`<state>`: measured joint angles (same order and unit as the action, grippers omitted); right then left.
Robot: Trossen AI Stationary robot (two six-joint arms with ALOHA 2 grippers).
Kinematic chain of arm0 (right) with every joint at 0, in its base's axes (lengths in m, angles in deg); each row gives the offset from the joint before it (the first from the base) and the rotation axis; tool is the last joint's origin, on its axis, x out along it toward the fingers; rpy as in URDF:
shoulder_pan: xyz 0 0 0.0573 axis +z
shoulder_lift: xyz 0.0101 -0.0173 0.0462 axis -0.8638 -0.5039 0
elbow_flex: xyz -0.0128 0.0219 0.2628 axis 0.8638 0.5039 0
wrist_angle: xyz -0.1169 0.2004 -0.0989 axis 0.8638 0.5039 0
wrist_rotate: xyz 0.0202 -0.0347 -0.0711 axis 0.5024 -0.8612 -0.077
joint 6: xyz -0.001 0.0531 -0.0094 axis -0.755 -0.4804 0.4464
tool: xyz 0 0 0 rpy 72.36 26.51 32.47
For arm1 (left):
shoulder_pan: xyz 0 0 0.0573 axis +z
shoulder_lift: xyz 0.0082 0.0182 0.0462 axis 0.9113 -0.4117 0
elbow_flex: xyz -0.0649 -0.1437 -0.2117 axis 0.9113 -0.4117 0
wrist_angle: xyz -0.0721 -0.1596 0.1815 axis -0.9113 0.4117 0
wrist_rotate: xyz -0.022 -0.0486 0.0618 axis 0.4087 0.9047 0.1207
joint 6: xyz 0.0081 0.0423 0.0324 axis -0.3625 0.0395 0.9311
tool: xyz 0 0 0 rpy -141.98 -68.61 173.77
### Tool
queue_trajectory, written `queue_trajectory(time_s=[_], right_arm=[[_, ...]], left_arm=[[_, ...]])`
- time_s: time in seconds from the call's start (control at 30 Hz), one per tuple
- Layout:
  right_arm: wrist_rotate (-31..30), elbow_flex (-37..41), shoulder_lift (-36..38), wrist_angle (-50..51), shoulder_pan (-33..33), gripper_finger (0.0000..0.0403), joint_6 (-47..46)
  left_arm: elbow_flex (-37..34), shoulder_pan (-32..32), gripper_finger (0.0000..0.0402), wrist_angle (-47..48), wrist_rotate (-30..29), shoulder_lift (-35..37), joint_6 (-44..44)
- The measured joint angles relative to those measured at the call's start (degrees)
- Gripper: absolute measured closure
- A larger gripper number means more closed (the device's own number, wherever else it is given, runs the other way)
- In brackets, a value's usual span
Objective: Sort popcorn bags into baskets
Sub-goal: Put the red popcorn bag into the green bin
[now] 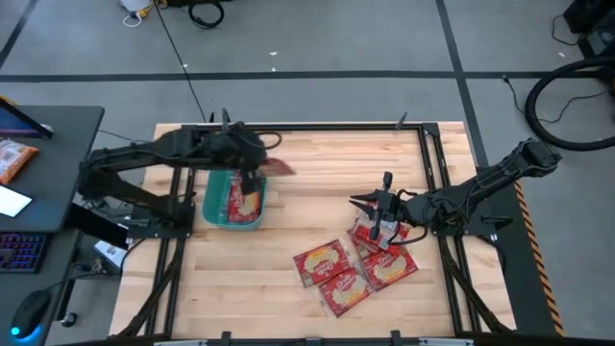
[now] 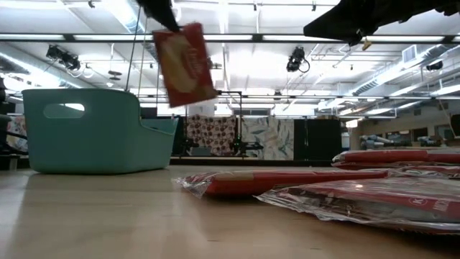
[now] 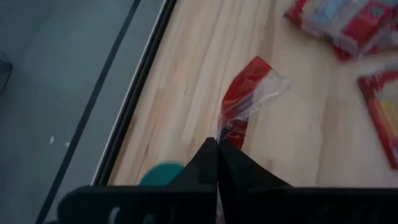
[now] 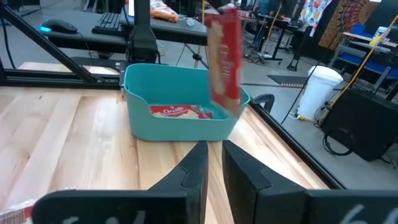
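Observation:
My left gripper (image 1: pixel 258 163) is shut on one red popcorn bag (image 2: pixel 185 65) and carries it in the air beside the teal basket (image 1: pixel 233 200), near the basket's far right corner (image 4: pixel 239 99). The basket stands on the table's left half with popcorn bags (image 4: pixel 180 112) lying flat in it. Several more bags (image 1: pixel 356 264) lie overlapping on the table's right half. My right gripper (image 4: pixel 211 168) is open and holds nothing. It hovers level over the far side of that pile (image 1: pixel 363 204), pointing toward the basket. My left gripper pinches the popcorn bag by its end seam (image 3: pixel 225 132) between the two shut fingers (image 3: pixel 205 163), coming from above. The bag is lifted clear and hangs tilted below the fingers, its free end (image 2: pixel 198 93) lowest, above the basket's rim height.
Bare wood (image 1: pixel 307 207) lies between the basket and the pile. Black frame rails (image 1: pixel 432 163) run along the table's edges. A dark desk (image 1: pixel 58 135) on the left carries an orange snack packet (image 1: pixel 14 159), a keyboard and a mouse.

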<state>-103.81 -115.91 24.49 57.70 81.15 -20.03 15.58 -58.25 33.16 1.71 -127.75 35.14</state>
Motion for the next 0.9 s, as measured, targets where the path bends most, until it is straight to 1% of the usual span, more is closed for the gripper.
queue_trajectory(time_s=[0.13,0.2,0.27,0.33,0.4,0.57,0.63,0.8,0.9], right_arm=[[0.00,0.00,0.00,-0.24,0.00,0.0350,0.00],[0.35,0.00,0.00,-0.48,0.00,0.0350,0.00],[0.96,0.00,0.00,-0.78,0.00,0.0350,0.06],[1.51,0.00,0.00,-1.16,0.00,0.0350,0.04],[1.51,0.00,0.00,-1.11,0.00,0.0350,0.04],[1.50,0.00,0.00,-1.09,0.35,0.0350,0.00],[1.51,0.00,0.00,-1.09,0.85,0.0350,0.01],[1.45,0.00,0.00,-1.09,1.45,0.0350,0.50],[1.20,0.00,0.00,-1.11,1.40,0.0350,0.41]], left_arm=[[0.00,0.11,0.0400,9.18,-1.21,2.24,2.88],[-0.15,0.15,0.0400,13.95,-3.94,2.32,4.73],[-1.11,0.17,0.0399,16.44,-7.04,2.32,7.24],[-2.52,0.53,0.0399,16.53,-8.43,2.30,9.34],[-4.67,1.04,0.0399,14.57,-8.64,2.30,11.18],[-12.55,3.03,0.0398,9.11,-8.54,2.23,13.37],[-15.41,3.43,0.0397,9.23,-7.06,2.23,12.43],[-21.25,2.15,0.0397,8.96,1.86,2.21,10.34],[-23.71,1.18,0.0394,8.91,4.42,2.21,10.12]])
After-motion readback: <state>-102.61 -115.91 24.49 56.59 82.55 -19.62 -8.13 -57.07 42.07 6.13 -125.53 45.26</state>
